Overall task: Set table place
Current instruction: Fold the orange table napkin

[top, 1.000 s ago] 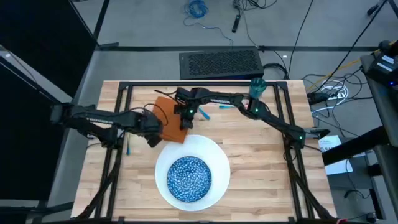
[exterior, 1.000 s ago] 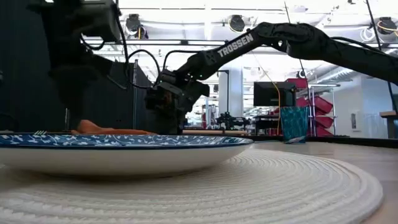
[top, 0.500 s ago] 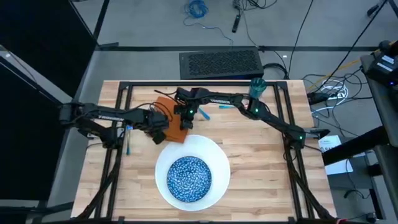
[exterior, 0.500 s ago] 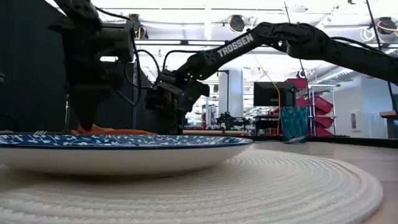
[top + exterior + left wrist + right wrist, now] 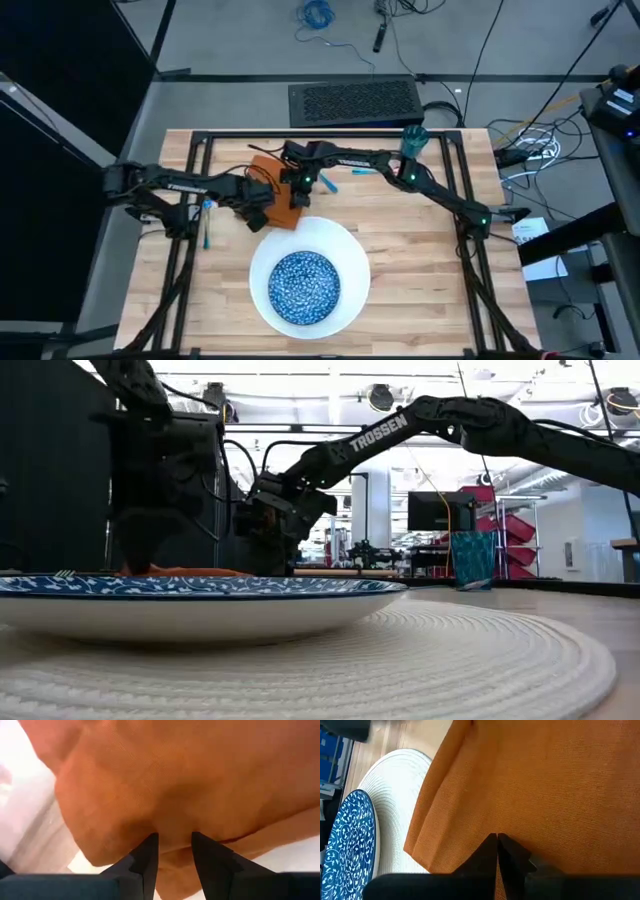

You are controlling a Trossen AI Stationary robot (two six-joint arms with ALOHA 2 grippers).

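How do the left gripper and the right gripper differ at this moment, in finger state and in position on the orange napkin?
The left gripper has a gap between its fingers; the right gripper has its fingers pressed together. The left gripper is at the napkin edge nearest the left arm; the right gripper is over the napkin's opposite side. Both are at the napkin.

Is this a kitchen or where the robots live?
Most likely a robot lab or workshop, not a kitchen: cables lie loose on the floor, the table has a black metal frame, and shelves and equipment fill the room behind.
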